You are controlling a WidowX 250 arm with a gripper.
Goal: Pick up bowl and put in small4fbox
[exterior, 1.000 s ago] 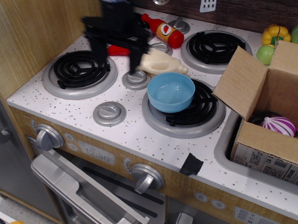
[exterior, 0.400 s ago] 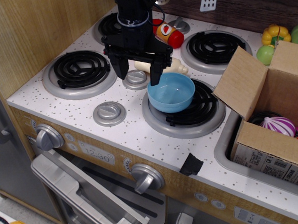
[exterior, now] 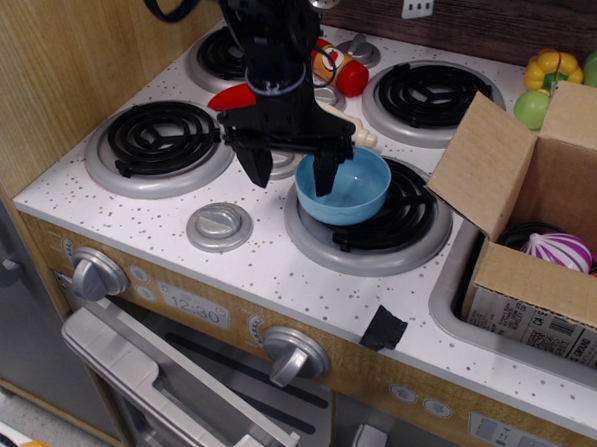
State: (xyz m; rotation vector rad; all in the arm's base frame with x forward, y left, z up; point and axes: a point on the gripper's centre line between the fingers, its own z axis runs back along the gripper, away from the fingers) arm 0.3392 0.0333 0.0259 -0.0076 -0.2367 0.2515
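The light-blue bowl [exterior: 352,189] sits on the front right burner of the toy stove. My black gripper [exterior: 291,173] is open and straddles the bowl's left rim: one finger is inside the bowl, the other outside on its left. The brown cardboard small4fbox [exterior: 539,221] stands open at the right, in the sink, with a barcode label on its front side and toys inside.
A red and yellow bottle [exterior: 341,73] and a cream bottle [exterior: 359,135] lie behind the gripper. Grey knobs [exterior: 219,226] stick up from the stove top. Yellow and green toy vegetables [exterior: 551,75] lie behind the box. A wooden wall stands on the left.
My gripper has moved right and down, from above the middle of the stove to the bowl's left rim. The bowl and the box have not moved.
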